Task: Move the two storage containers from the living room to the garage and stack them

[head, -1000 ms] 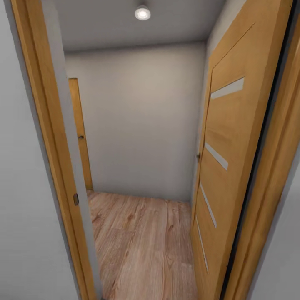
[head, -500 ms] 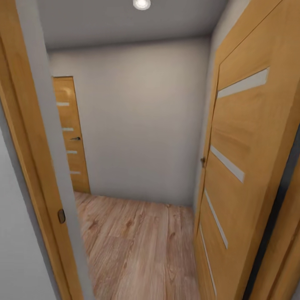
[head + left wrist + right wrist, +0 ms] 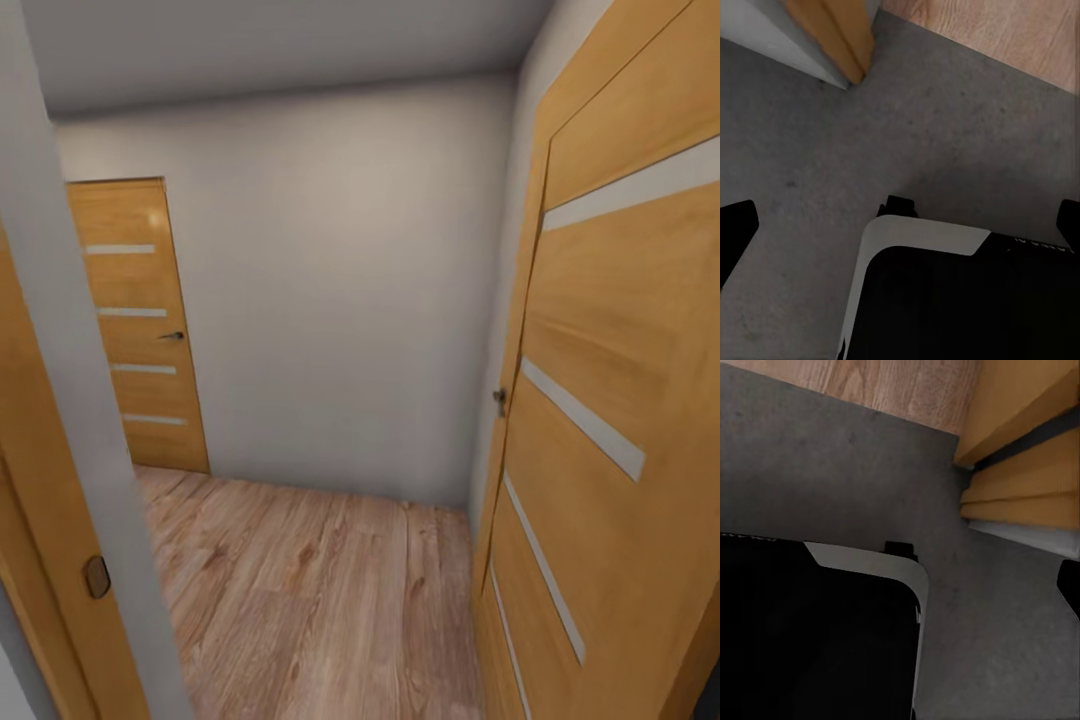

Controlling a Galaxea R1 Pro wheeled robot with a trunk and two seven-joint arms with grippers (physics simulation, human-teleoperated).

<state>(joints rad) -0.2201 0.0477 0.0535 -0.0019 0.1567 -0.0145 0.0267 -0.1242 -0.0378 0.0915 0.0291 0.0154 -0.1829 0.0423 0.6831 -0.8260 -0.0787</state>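
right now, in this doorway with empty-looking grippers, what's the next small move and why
Probably roll straight ahead through the doorway onto the wood floor. The open door stands at the right and the door frame close at the left. No container shows, and the base is on grey concrete.

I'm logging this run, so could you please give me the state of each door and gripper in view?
Near door: swung open, at the head view's right.
Far door: shut, flush in the hallway's far wall.
Left gripper: fingers spread, holding nothing, over grey concrete.
Right gripper: one fingertip in view; state unclear.
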